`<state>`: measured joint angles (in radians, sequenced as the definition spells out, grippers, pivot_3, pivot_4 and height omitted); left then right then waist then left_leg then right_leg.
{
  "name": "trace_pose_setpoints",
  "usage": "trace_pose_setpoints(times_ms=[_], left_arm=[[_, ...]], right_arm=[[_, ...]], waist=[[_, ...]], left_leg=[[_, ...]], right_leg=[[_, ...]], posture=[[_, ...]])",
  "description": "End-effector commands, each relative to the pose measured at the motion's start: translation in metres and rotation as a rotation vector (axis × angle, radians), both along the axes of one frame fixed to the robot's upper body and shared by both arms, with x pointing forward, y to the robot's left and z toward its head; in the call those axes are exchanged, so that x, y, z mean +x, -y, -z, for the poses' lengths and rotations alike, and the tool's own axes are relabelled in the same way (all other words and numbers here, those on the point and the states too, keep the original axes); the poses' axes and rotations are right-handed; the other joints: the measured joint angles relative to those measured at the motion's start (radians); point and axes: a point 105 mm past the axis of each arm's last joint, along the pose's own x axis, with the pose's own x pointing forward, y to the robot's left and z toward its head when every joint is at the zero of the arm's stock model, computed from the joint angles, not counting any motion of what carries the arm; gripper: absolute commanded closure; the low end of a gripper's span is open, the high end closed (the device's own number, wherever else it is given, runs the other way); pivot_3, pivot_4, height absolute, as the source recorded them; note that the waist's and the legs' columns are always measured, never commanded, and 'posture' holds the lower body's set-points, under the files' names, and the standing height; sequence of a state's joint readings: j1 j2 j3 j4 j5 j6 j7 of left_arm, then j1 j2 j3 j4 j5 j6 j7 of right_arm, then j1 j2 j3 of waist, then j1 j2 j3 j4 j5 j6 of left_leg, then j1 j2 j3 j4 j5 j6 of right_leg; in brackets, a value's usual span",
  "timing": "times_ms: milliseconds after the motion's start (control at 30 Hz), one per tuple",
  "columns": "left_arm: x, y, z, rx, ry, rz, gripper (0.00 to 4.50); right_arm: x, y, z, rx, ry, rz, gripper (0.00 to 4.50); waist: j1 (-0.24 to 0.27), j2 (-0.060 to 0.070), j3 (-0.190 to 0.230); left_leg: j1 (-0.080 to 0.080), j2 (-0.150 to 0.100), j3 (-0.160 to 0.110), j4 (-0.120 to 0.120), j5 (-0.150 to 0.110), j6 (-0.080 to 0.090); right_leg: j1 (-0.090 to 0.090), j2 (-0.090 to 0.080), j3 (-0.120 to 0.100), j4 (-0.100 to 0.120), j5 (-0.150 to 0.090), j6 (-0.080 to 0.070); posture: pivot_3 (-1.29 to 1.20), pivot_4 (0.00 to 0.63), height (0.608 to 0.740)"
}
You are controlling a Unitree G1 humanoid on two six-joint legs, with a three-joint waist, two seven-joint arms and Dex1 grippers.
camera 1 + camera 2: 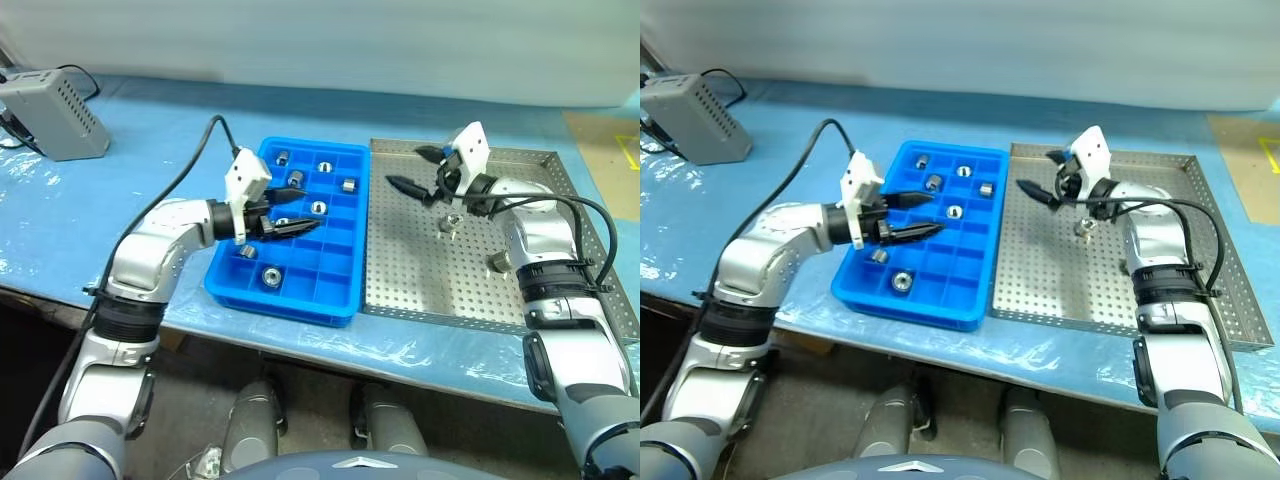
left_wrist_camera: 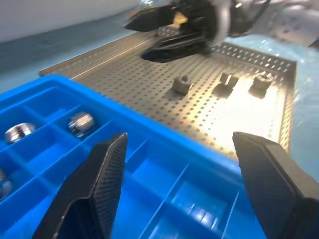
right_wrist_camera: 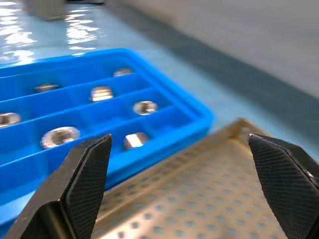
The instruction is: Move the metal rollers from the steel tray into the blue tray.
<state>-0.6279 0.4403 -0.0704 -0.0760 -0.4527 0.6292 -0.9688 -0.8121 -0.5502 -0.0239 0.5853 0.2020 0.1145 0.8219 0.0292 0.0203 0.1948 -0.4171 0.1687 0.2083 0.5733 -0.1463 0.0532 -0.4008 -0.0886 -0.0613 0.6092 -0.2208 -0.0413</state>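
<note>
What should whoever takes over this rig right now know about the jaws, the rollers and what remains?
Left gripper: jaws open, empty, hovering over the bright blue compartmented plastic tray.
Right gripper: jaws wide open, empty, above the far left part of the large perforated silver steel tray.
Done: about seven small silvery hollow metal rollers sit in separate blue compartments.
Left: three rollers remain on the steel tray's floor, one just below the right gripper, another beside the right forearm. Pick those next.
</note>
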Motion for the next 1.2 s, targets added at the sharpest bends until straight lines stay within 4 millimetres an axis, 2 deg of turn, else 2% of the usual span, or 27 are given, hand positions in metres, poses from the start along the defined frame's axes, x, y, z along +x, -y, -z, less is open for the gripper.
trace_pose_setpoints(times_ms=[33, 100, 267, 467, 533, 667, 833, 1033, 1200], left_arm=[[-0.010, 0.016, -0.022, -0.081, -0.012, 0.089, 0.95], [-0.020, 0.022, -0.025, -0.092, -0.021, 0.143, 0.95], [-0.029, 0.024, -0.022, -0.096, -0.065, 0.185, 0.95], [-0.028, 0.029, -0.017, -0.070, -0.065, 0.193, 0.95], [-0.026, 0.030, -0.015, -0.066, -0.067, 0.188, 0.95], [-0.024, 0.032, -0.014, -0.059, -0.058, 0.192, 0.95], [-0.018, 0.029, -0.016, -0.055, -0.050, 0.181, 0.95], [-0.017, 0.029, -0.012, -0.041, -0.052, 0.176, 0.95], [-0.017, 0.029, -0.010, -0.038, -0.058, 0.166, 0.95]], right_arm=[[0.007, 0.006, 0.017, -0.051, 0.000, 0.061, 0.00], [0.006, 0.013, 0.032, -0.078, -0.029, 0.081, 0.00], [0.001, 0.039, 0.049, -0.077, -0.078, 0.149, 0.00], [-0.012, 0.076, 0.052, -0.101, -0.087, 0.225, 0.00], [-0.017, 0.082, 0.057, -0.103, -0.100, 0.237, 0.00], [-0.020, 0.079, 0.067, -0.121, -0.114, 0.236, 0.00], [-0.019, 0.063, 0.067, -0.102, -0.099, 0.199, 0.00], [-0.020, 0.055, 0.076, -0.107, -0.126, 0.181, 0.00], [-0.019, 0.063, 0.087, -0.118, -0.157, 0.225, 0.00]], waist=[[-0.005, 0.000, 0.000], [-0.008, 0.000, 0.000], [-0.013, 0.000, 0.000], [-0.010, 0.000, 0.000], [-0.014, 0.000, 0.000], [-0.026, 0.000, 0.000], [-0.043, 0.000, 0.000], [-0.042, 0.000, 0.000], [-0.042, 0.000, 0.000]], left_leg=[[0.000, 0.001, 0.000, 0.000, 0.000, 0.000], [-0.002, 0.001, 0.000, 0.000, 0.000, 0.001], [-0.004, 0.000, 0.000, 0.001, 0.001, 0.004], [-0.002, 0.000, 0.000, 0.003, -0.001, 0.002], [-0.001, 0.000, 0.000, 0.004, -0.001, 0.002], [-0.001, 0.001, 0.000, 0.004, -0.001, 0.002], [-0.001, 0.001, 0.000, 0.004, 0.000, 0.002], [-0.001, 0.001, 0.000, 0.004, 0.001, 0.004], [-0.001, 0.001, 0.000, 0.004, 0.001, 0.004]], right_leg=[[0.000, 0.000, 0.000, 0.000, 0.000, -0.001], [-0.002, 0.000, 0.000, 0.000, -0.001, -0.002], [-0.003, 0.000, 0.000, 0.000, -0.001, -0.002], [0.000, 0.000, 0.000, 0.001, -0.001, -0.002], [0.001, 0.000, 0.000, 0.001, -0.001, -0.002], [0.000, 0.000, 0.000, 0.002, -0.001, -0.002], [0.000, 0.001, 0.000, 0.002, -0.001, -0.002], [0.000, 0.001, 0.000, 0.002, -0.001, -0.002], [0.000, 0.000, 0.000, 0.002, -0.001, -0.002]], posture=[[-0.20, 0.150, 0.740], [-0.20, 0.150, 0.740], [-0.21, 0.150, 0.740], [-0.22, 0.150, 0.740], [-0.23, 0.150, 0.740], [-0.26, 0.150, 0.740], [-0.27, 0.150, 0.740], [-0.27, 0.150, 0.740], [-0.26, 0.150, 0.740]])
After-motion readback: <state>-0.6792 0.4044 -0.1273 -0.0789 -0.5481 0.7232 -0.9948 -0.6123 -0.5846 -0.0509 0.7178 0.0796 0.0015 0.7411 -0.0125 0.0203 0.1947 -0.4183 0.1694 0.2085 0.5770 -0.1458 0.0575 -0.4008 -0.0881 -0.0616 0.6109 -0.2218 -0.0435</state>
